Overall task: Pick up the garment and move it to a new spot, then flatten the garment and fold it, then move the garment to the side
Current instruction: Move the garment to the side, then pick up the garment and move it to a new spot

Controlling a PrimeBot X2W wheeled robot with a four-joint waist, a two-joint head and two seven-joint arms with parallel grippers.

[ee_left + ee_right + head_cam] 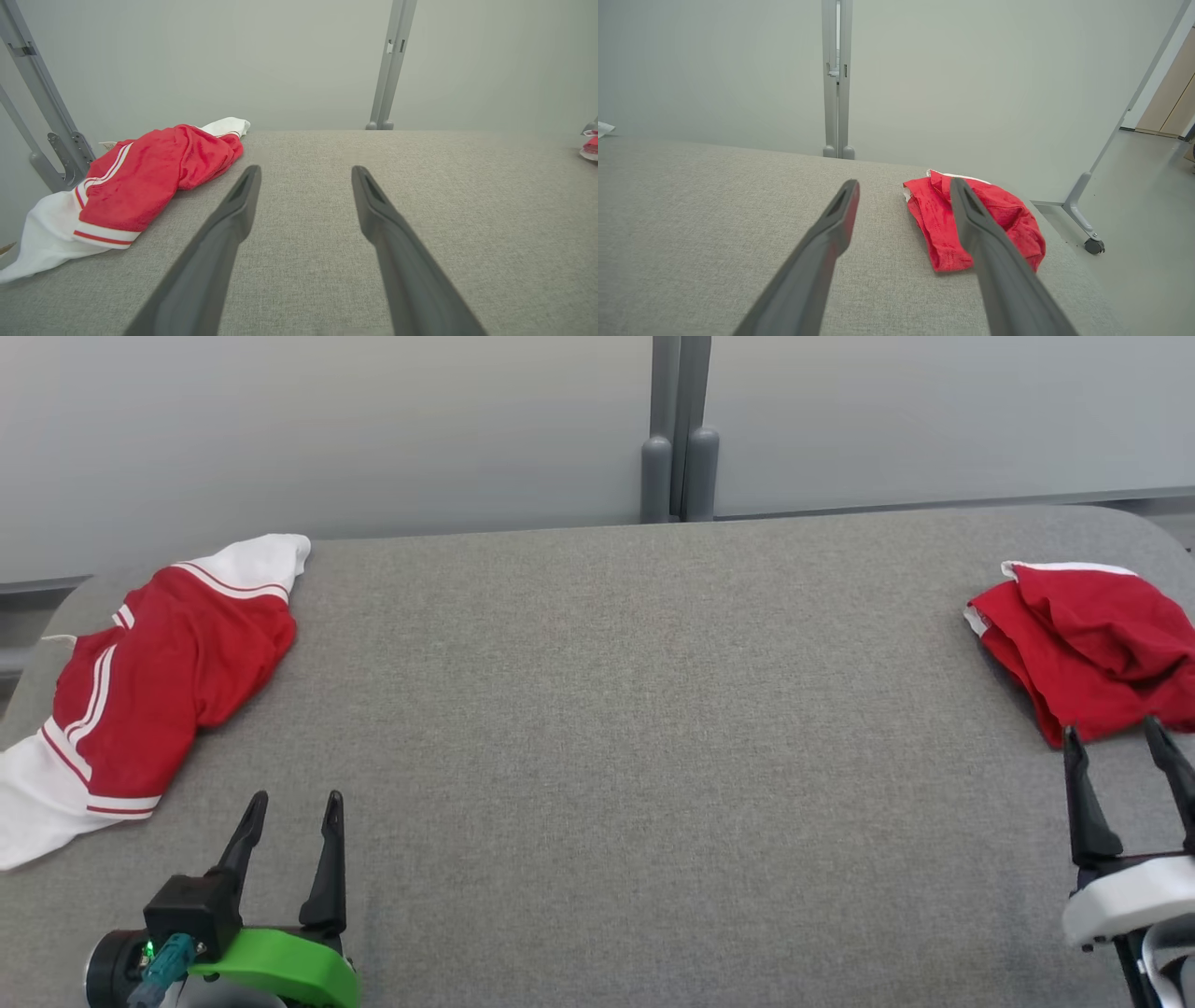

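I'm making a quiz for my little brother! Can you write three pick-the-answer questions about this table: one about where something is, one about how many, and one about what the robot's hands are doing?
1. Where on the grey table is the garment with white striped ends?
A) the left side
B) the middle
C) the right side

2. How many garments lie on the table?
A) one
B) two
C) four

3. How are the left hand and right hand?
A) both shut on cloth
B) one open, one shut
C) both open

Answers:
1 A: the head view shows it at the table's left edge.
2 B: a second, red garment lies at the right.
3 C: each wrist view shows its fingers spread apart.
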